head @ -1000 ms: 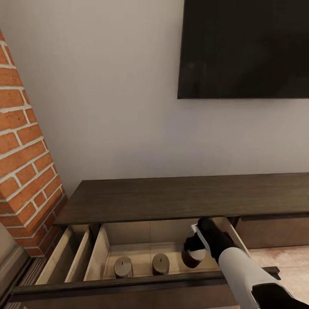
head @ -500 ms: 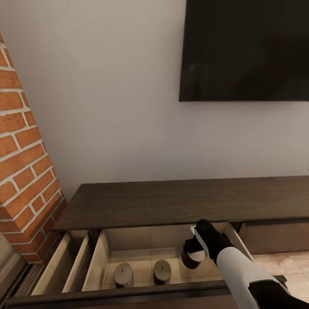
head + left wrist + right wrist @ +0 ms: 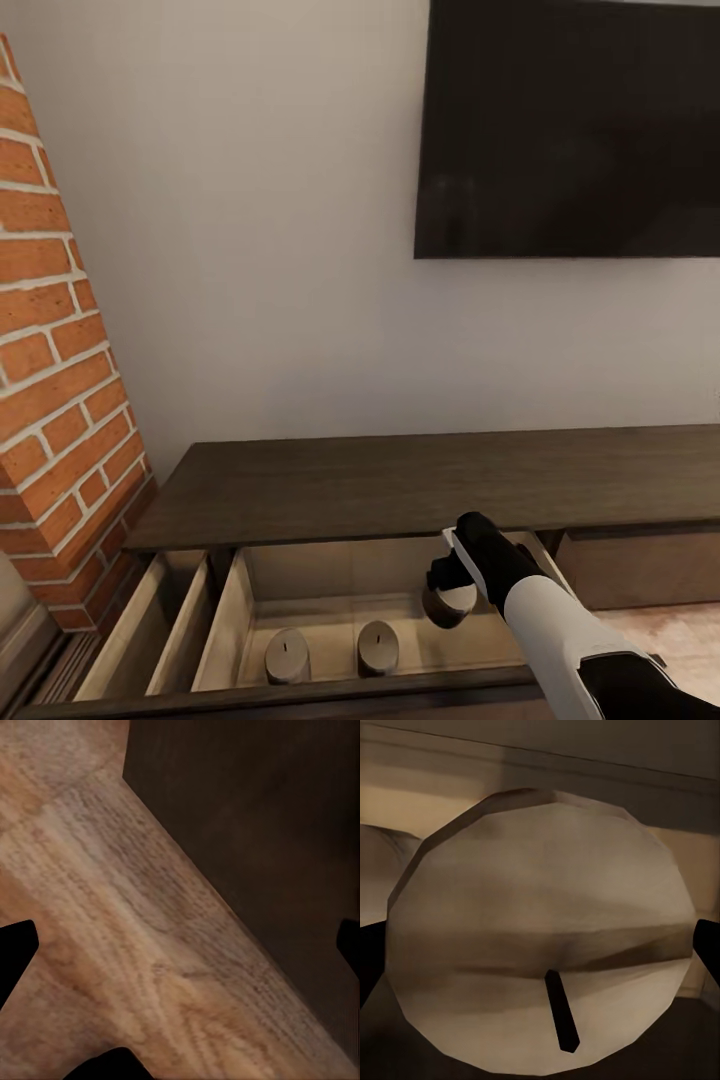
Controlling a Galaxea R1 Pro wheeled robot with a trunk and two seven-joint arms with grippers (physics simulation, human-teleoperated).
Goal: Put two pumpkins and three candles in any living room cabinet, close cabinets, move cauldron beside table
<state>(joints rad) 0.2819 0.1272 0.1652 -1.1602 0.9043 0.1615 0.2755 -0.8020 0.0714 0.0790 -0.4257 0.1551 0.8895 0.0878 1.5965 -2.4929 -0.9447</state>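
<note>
Candles lay in the open drawer of the cabinet (image 3: 400,485), and we counted three. Our right gripper (image 3: 447,592) hung over the drawer's pale floor, its fingers pinching one candle (image 3: 540,926) between them. In the right wrist view that candle's round tan top and short dark wick sat squarely between the two dark fingertips at the frame's edges. Two other candles stood on the drawer floor off to the gripper's left, one candle (image 3: 378,647) nearer it and another candle (image 3: 287,654) farther out, just beside each other. Our left gripper (image 3: 180,945) looked down on wood-grain floor (image 3: 112,945) beside a dark-brown panel, its dark fingertips spread wide apart with nothing between them.
</note>
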